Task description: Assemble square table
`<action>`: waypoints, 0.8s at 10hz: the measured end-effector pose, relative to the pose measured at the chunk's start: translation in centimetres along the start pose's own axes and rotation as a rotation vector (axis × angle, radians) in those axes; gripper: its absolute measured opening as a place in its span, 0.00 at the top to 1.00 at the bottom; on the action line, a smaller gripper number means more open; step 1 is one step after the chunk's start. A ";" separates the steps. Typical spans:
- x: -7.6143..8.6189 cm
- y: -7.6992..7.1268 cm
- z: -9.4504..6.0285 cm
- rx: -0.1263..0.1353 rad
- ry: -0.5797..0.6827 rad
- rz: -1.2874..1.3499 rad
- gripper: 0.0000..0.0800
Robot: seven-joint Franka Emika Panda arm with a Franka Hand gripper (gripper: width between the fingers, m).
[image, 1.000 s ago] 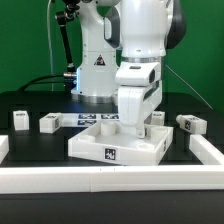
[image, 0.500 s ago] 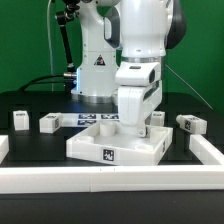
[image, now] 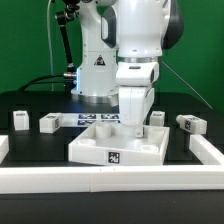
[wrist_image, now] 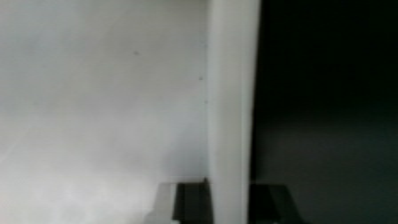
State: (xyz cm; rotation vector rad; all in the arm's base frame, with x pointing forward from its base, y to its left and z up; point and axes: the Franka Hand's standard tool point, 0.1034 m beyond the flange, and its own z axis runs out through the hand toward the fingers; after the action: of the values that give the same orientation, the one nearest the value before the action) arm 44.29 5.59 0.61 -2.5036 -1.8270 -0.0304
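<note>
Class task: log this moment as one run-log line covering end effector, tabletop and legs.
end effector: down at tabletop, grip unclear | tabletop: lying flat, rim up | legs: loose, both sides
</note>
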 end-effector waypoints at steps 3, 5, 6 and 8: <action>-0.2 0.7 -0.1 0.005 -0.004 -0.108 0.93; -0.2 0.8 -0.1 0.004 -0.003 -0.101 0.93; -0.2 0.8 -0.1 0.004 -0.003 -0.101 0.93; -0.2 0.8 -0.1 0.004 -0.003 -0.105 0.93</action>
State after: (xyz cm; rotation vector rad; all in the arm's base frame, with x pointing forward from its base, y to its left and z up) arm 44.99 5.16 0.66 -2.4038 -1.9566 -0.0266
